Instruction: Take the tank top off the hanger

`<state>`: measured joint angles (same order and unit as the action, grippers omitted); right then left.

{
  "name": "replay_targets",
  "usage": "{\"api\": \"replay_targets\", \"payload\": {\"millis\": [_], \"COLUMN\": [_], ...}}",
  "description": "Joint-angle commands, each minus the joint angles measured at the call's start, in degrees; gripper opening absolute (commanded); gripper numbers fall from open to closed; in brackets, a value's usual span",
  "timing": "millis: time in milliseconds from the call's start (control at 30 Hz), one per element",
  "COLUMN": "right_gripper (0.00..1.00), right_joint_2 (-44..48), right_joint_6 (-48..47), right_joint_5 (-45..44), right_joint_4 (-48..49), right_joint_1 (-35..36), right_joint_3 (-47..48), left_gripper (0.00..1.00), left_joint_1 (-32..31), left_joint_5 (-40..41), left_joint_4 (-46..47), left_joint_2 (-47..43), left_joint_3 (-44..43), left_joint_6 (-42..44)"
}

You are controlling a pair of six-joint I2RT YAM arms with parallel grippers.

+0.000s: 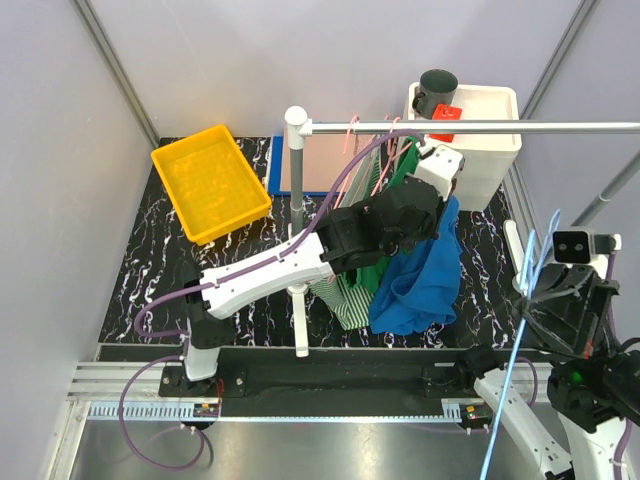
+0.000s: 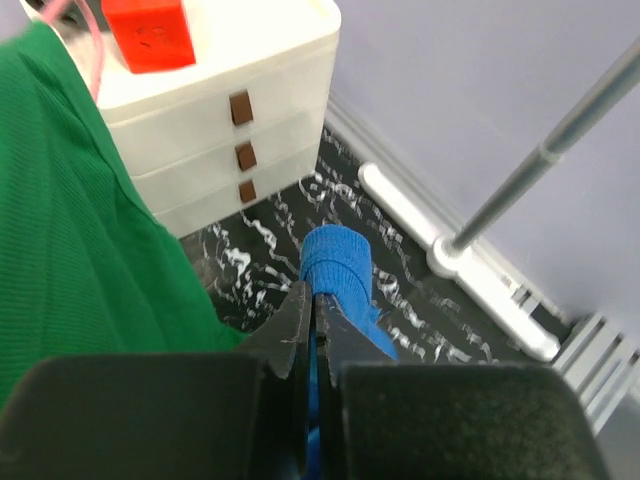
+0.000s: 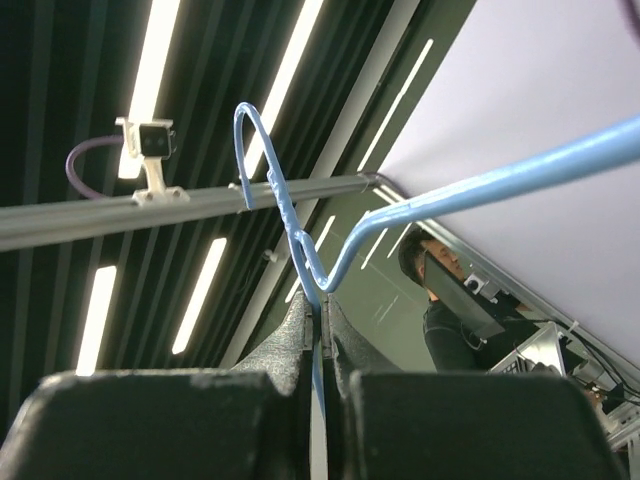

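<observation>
The blue tank top (image 1: 420, 275) hangs in a bunch from my left gripper (image 1: 440, 205), below the rail. In the left wrist view my left gripper (image 2: 318, 300) is shut on a fold of the blue tank top (image 2: 338, 262). My right gripper (image 3: 322, 308) is shut on the blue wire hanger (image 3: 300, 245), which is bare and held up in the air. In the top view the hanger (image 1: 520, 335) stands at the right edge, apart from the tank top, held by my right gripper (image 1: 528, 300).
A green garment (image 1: 372, 270) and a striped one (image 1: 340, 295) hang on the metal rail (image 1: 470, 127) on pink hangers. A white drawer unit (image 1: 480, 140) with a red block and dark cup stands behind. A yellow bin (image 1: 210, 182) sits back left.
</observation>
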<state>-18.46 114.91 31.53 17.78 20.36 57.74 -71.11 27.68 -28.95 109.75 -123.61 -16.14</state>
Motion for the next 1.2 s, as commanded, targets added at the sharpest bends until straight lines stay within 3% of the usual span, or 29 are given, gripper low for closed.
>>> {"api": "replay_targets", "payload": {"millis": [0, 300, 567, 733, 933, 1167], "right_gripper": [0.0, 0.0, 0.0, 0.0, 0.0, 0.0], "right_joint_2": [-2.3, -4.2, -6.3, -8.3, -12.0, -13.7], "right_joint_6": [17.7, 13.6, 9.8, 5.0, -8.1, -16.0], "right_joint_5": [3.1, -0.4, 0.9, 2.1, 7.8, 4.8], "right_joint_4": [5.6, 13.6, 16.3, 16.4, 3.5, 0.0], "right_joint_1": [0.1, 0.6, 0.6, 0.6, 0.6, 0.6], "right_joint_3": [4.2, -2.1, -8.3, -9.4, -4.0, -3.0], "left_gripper": [0.0, 0.0, 0.0, 0.0, 0.0, 0.0], "left_joint_1": [-1.5, -5.6, -11.3, -15.2, -17.0, -17.0], "left_joint_5": [-5.9, -18.8, -22.3, -22.0, -18.3, -11.0], "left_joint_4": [2.2, -0.1, -4.7, -14.0, -15.6, -33.0], "left_joint_2": [-8.1, -21.6, -36.1, -44.5, -60.5, -66.5], "left_joint_3": [3.9, 14.2, 22.6, 26.0, 36.2, 37.7], "left_joint_6": [4.8, 3.7, 0.1, -7.5, -17.4, -27.9]}}
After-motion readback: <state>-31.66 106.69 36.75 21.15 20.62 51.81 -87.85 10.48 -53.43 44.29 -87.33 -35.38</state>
